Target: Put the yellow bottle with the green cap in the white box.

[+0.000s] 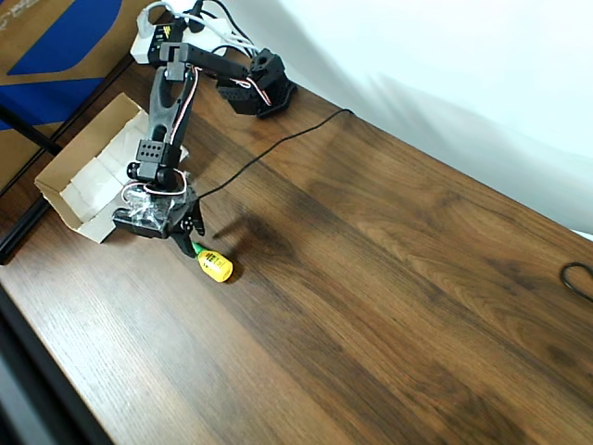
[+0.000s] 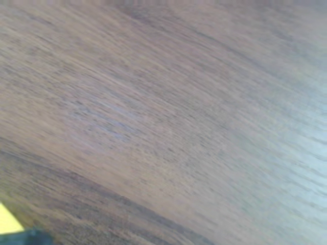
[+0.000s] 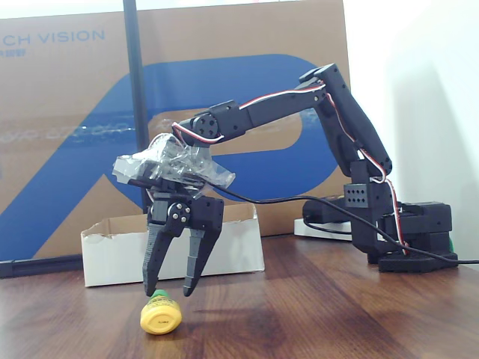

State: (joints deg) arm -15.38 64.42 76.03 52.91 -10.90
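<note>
The yellow bottle with the green cap (image 1: 215,266) lies on its side on the wooden table, cap toward the arm. In the fixed view the bottle (image 3: 161,315) rests just under my black gripper (image 3: 171,289). My gripper (image 1: 193,237) is open, its two fingers pointing down and straddling the green cap from above, tips close to it. A sliver of the yellow bottle (image 2: 7,222) shows at the bottom left of the blurred wrist view. The white box (image 1: 69,173) sits behind and to the left of the gripper, and in the fixed view the box (image 3: 239,250) stands just behind the fingers.
A brown-and-blue cardboard sheet (image 3: 67,127) stands behind the box. The arm's base (image 1: 264,88) sits at the table's back edge, with a black cable (image 1: 278,146) running across the wood. A black pole (image 3: 135,97) rises behind the box.
</note>
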